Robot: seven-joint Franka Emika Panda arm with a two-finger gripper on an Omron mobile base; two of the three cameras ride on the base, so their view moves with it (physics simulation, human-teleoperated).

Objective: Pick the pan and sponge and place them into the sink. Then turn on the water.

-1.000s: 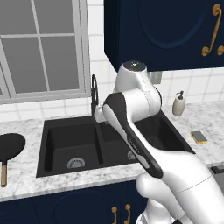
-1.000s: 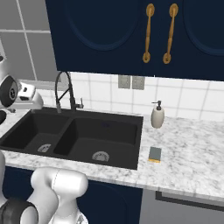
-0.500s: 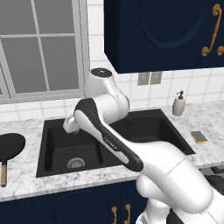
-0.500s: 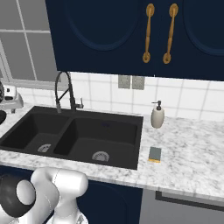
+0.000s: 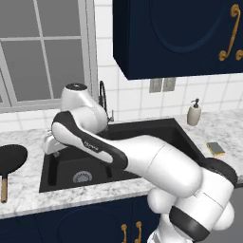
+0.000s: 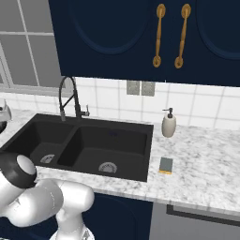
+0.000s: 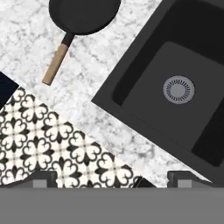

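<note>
Big black sink (image 5: 118, 156) set in the marble tabletop (image 5: 28, 190), two bowls, a round silver drain in each, tall dark tap at the back, no water running. Nothing in the sink yet, so the job looks barely started. White arm (image 5: 142, 161) stretched out to the left, over the left bowl and the edge of the tabletop. Round black pan (image 5: 10, 159) flat on the tabletop, just left of the sink, with its light wooden handle (image 5: 4, 187) pointing toward the front edge. Little yellow sponge (image 5: 216, 148) with a dark top far off on the other side, right of the sink, near the beige soap bottle (image 5: 193, 114). Gripper (image 7: 112, 178) up over the front edge of the tabletop, jaws wide open, nothing held. In the hand view, pan (image 7: 84, 13) up at the top and a bit left of the jaws, well apart from them, handle (image 7: 56, 64) slanting down and left, its free end the part closest to the jaws. Pan much nearer than the sponge, so likely first to be picked. Likely next: reach on toward the pan, then turn the jaws to sit across the long handle, not along it.
</note>
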